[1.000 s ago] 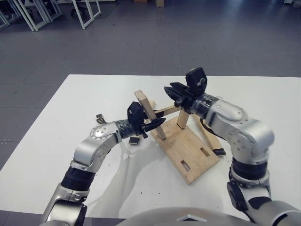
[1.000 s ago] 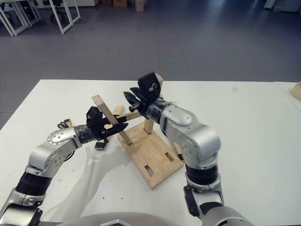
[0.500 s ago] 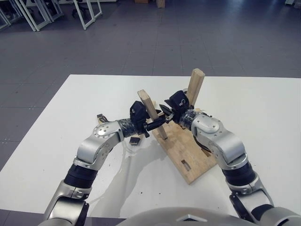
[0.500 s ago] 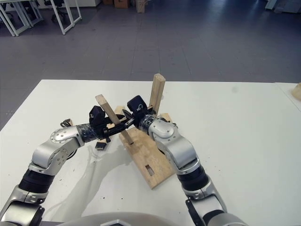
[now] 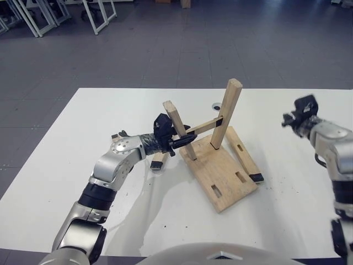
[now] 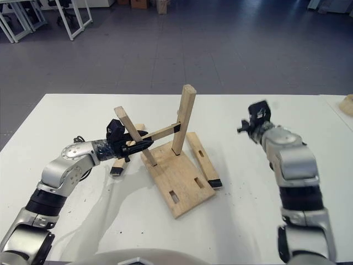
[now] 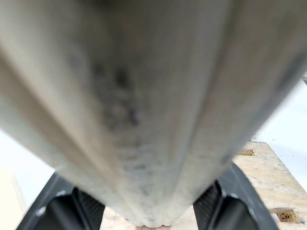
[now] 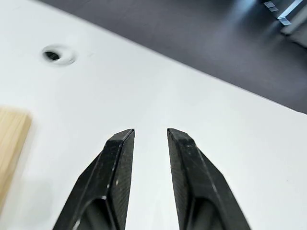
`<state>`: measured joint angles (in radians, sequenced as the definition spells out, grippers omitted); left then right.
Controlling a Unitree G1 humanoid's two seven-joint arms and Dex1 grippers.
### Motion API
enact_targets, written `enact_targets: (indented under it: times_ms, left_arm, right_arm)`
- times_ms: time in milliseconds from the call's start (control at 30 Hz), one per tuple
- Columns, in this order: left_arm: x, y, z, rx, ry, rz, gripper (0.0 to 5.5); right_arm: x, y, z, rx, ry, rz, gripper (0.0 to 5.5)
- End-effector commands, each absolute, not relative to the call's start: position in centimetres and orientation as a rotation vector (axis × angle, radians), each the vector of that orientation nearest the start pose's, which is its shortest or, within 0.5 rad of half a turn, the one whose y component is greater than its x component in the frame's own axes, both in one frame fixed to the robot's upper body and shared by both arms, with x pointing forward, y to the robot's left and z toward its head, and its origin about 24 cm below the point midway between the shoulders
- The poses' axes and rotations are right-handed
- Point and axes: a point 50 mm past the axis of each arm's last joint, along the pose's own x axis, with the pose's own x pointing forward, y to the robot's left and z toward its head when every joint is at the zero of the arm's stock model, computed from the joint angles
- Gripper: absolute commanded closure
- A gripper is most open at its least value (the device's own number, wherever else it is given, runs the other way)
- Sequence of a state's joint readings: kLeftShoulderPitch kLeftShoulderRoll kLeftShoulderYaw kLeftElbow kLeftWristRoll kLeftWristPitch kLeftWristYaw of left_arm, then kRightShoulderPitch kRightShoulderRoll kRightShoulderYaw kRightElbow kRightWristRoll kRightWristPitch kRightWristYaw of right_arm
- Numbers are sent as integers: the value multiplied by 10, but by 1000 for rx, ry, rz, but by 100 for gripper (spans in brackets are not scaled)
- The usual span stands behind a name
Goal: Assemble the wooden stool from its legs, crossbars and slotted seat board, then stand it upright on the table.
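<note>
Slotted seat board [image 5: 212, 165] lies flat, upright leg [image 5: 226, 113] and tilted leg [image 5: 175, 121] joined by crossbar [image 5: 204, 127]; left gripper [image 5: 185, 138] clasps tilted leg, right gripper [image 8: 150, 134] parted at the board's three o'clock

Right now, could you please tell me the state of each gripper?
Left gripper: closed on the tilted pale wooden stool leg.
Right gripper: open, holding nothing.

Matt, unfinished pale wood: leg [image 5: 172, 113], crossbar [image 5: 204, 126], seat [image 5: 220, 171]. Smooth white table [image 5: 60, 160]. Black, slightly glossy fingers [image 8: 116, 163].
</note>
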<state>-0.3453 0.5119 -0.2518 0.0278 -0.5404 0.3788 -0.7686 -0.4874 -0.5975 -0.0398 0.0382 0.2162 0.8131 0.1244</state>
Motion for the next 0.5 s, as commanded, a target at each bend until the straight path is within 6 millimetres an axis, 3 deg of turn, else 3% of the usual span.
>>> enact_targets:
  times_ms: [33, 67, 100, 133, 167, 200, 233, 367, 433, 500]
  left_arm:
    - [271, 159, 32, 120, 554, -970, 345]
    - [271, 158, 32, 126, 558, -984, 345]
    - [271, 157, 32, 133, 563, -1005, 345]
    - [271, 155, 32, 145, 567, -1028, 345]
    - [272, 153, 33, 158, 568, -1056, 345]
    - [274, 151, 35, 171, 567, -1087, 345]
    - [275, 149, 36, 188, 564, -1117, 345]
    - [278, 142, 41, 208, 529, -1225, 345]
    - [277, 144, 45, 154, 496, -1328, 345]
    - [279, 150, 47, 135, 473, -1396, 345]
  right_arm:
    - [349, -181, 133, -167, 283, 127, 426]
    - [339, -129, 141, -80, 236, 396, 426]
    - [308, -76, 156, -34, 170, 775, 426]
    - [274, -45, 167, -8, 121, 1077, 426]
    - [245, -30, 172, 18, 114, 1288, 426]
    - [233, -27, 172, 13, 124, 1360, 426]
    - [233, -30, 169, 4, 142, 1340, 426]
    - [252, -49, 152, -79, 223, 1132, 426]
    - [256, -76, 140, -158, 301, 1033, 426]
    - [246, -109, 135, -226, 386, 1037, 426]
